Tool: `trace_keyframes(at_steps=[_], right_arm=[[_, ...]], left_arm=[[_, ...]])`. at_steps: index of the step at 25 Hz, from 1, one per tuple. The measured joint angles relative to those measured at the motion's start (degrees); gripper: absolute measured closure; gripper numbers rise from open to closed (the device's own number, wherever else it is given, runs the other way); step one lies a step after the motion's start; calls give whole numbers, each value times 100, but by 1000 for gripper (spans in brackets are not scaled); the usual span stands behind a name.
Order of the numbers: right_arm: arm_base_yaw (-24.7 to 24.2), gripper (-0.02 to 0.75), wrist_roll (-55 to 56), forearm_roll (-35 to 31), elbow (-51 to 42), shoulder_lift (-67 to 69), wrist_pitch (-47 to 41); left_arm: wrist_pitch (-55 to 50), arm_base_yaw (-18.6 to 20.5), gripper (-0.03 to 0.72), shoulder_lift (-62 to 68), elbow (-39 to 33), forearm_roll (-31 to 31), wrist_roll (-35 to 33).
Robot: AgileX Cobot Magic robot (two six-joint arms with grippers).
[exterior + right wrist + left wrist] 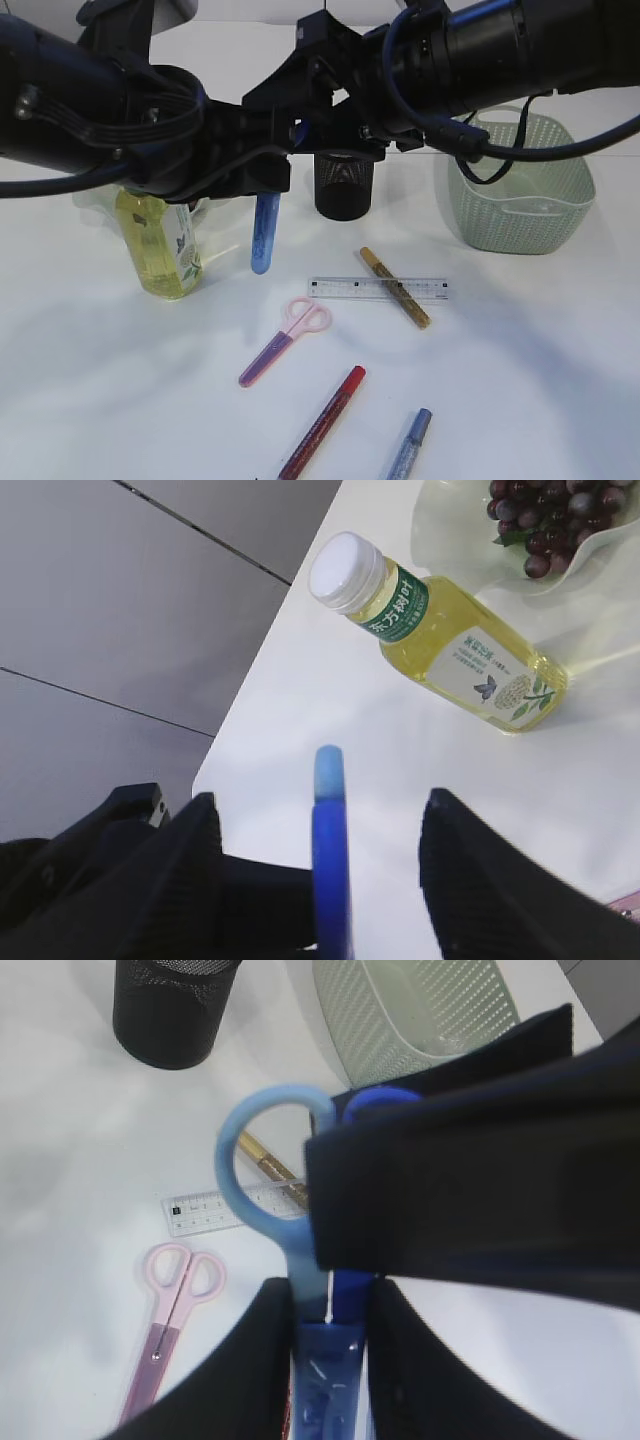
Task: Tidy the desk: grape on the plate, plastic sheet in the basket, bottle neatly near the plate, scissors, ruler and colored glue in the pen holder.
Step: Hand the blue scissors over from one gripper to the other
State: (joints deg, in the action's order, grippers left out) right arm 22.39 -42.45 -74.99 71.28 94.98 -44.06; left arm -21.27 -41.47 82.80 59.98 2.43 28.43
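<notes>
My left gripper is shut on the sheathed blade end of blue scissors, which hang above the table. My right gripper stands open, its fingers on either side of the blue scissors' handle without touching it. On the table lie pink scissors, a clear ruler and a gold glue pen across it. A red glue pen and a blue one lie near the front. The bottle stands beside the plate that holds grapes.
The black mesh pen holder stands at the back middle. To its right is the green basket, with something translucent inside. The table's left edge runs close behind the bottle in the right wrist view.
</notes>
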Motion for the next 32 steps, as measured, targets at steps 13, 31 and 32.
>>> trace_keyframes(at_steps=[13, 31, 32], right_arm=[[0, 418, -3, 0, 0, 80, 128], [4, 682, -23, -45, 0, 80, 152], [4, 683, -23, -45, 0, 80, 152]], left_arm=[[0, 0, 521, 0, 0, 0, 0], [0, 0, 521, 0, 0, 0, 0], [0, 0, 521, 0, 0, 0, 0]])
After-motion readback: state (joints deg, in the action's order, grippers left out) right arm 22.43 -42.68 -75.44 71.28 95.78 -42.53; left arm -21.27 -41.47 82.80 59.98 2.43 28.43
